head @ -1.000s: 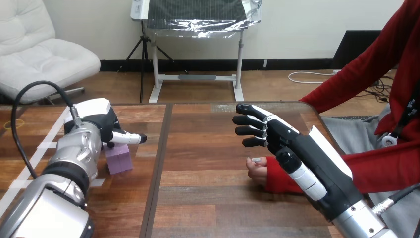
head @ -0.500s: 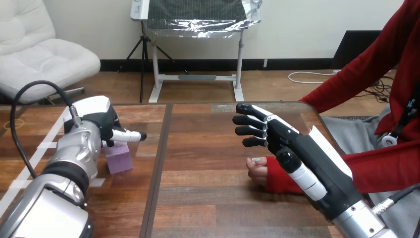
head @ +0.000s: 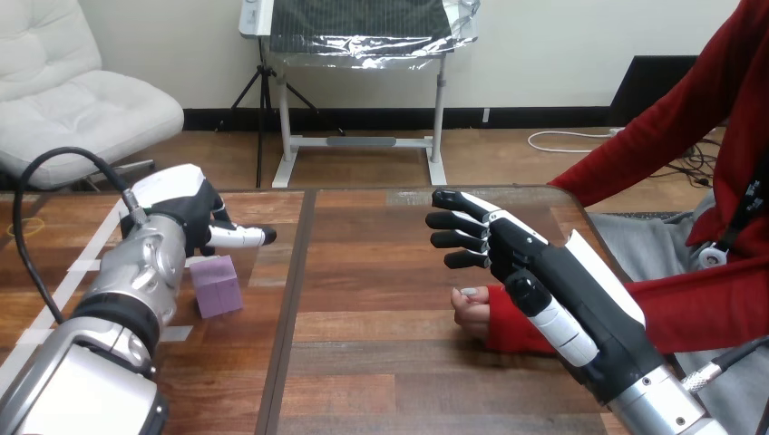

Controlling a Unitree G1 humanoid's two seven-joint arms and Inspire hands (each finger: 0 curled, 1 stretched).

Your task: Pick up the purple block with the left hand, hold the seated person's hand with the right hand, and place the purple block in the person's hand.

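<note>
A purple block rests on the wooden table at the left. My left hand hovers just above and behind it, closed, thumb pointing right, not touching the block. My right hand is raised over the table's right half, open with straight fingers pointing left. The person's hand lies on the table just below and behind my right hand, in plain view; the two are apart. A red sleeve runs from it to the right.
A dark seam runs down the table between the block and the person's hand. White tape strips lie on the table's left edge area. The table's far edge is just beyond both hands.
My left hand has lifted up and back a little off the purple block, which now shows more fully. The right hand and the person's hand have not moved.
</note>
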